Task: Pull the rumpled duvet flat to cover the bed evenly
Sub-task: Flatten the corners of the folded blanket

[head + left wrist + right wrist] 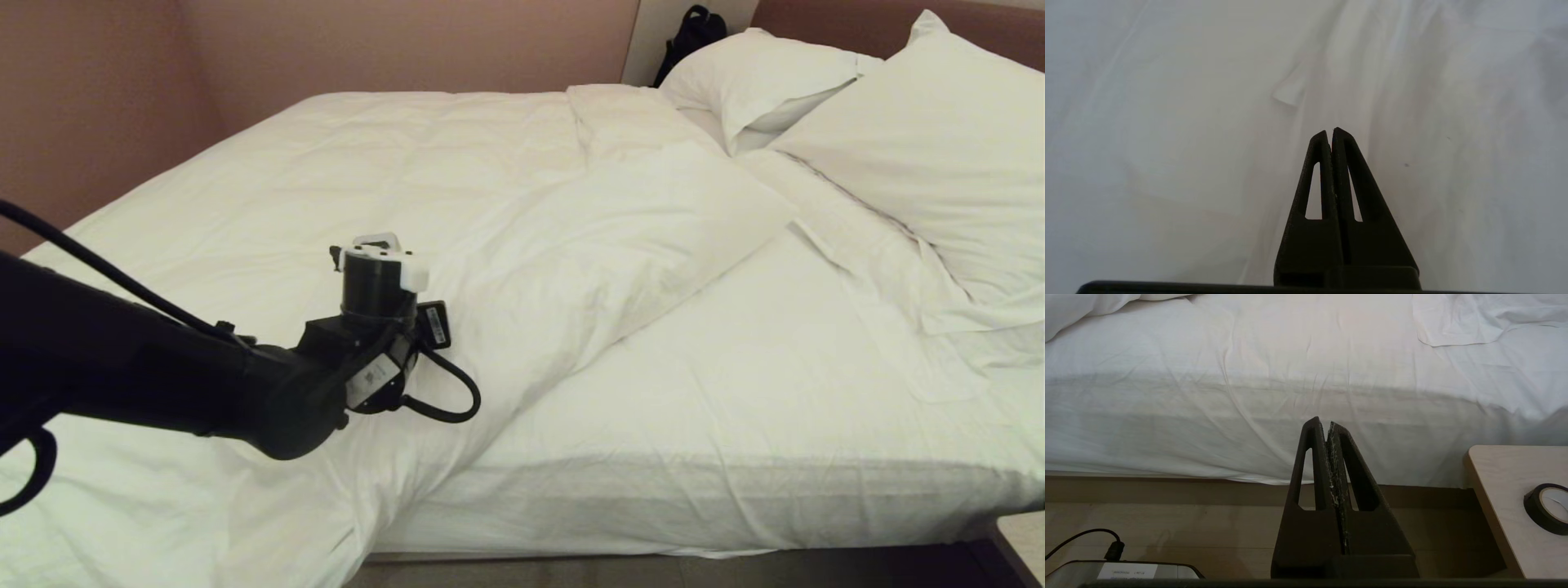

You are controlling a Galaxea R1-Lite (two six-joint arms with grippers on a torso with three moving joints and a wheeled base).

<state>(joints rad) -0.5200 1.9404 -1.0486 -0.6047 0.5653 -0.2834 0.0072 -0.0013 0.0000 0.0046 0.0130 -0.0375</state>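
White quilting fills most of the head view: the duvet (pixel 392 180) lies bunched toward the far and left part of the bed (pixel 735 490), its near edge running on a slant so that a wide stretch of bare sheet (pixel 735 392) shows on the right, below the two pillows (pixel 922 139). Our left arm reaches in from the left, and its wrist sits over the duvet close to that slanted edge. We judge the step in hand to be the approach to a grip on the edge, nothing being pulled yet.

From the left wrist view, our left claw (pixel 1330 131) is pressed together and empty, pointing at wrinkled duvet cloth just ahead. To do this well, we should part the fingers before touching down, take a thick fold at the edge itself and not a thin pinch of the top layer, then draw toward the bare side low and steadily so the filling follows.

From the right wrist view, our right claw (pixel 1327 422) is also together and empty, parked low beside the bed, facing the mattress side, with a counter (pixel 1502 490) carrying a tape roll (pixel 1549 506) near.
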